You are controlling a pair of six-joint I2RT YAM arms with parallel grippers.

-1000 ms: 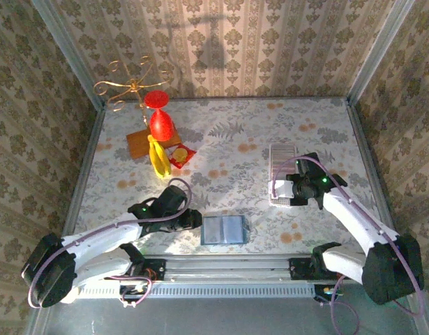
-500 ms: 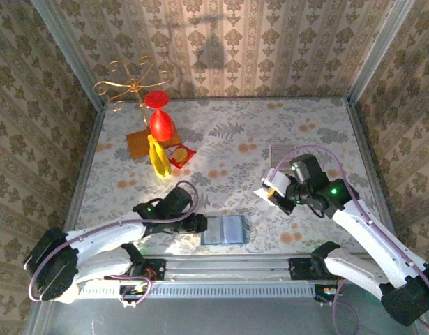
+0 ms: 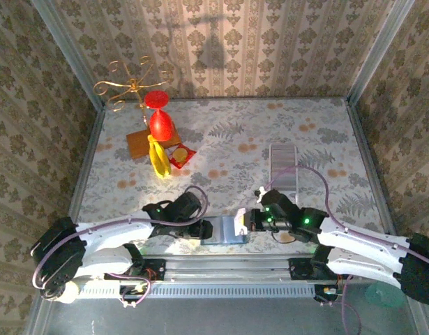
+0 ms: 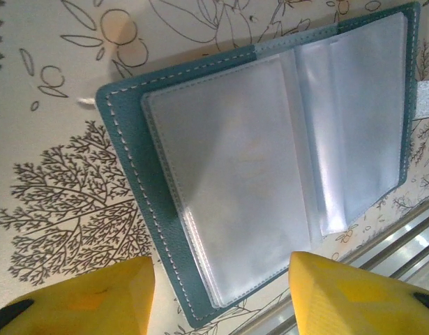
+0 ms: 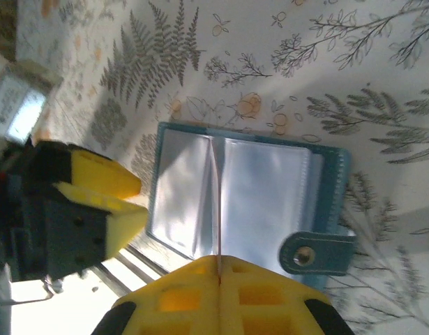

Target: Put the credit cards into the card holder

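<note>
LEFT: left gripper (image 4: 217, 299) fingers spread, at the left end of the card holder (image 3: 225, 230) | CENTRE: card holder lies open and flat at the table (image 3: 235, 132) near edge | RIGHT: right gripper (image 5: 219, 271) pinches one card (image 5: 218, 209) edge-on over the clear sleeves

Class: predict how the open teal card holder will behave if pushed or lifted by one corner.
The card holder lies flat and thin, so probably slides rather than tips. Its clear sleeves bulge loosely, so likely floppy when lifted.
</note>
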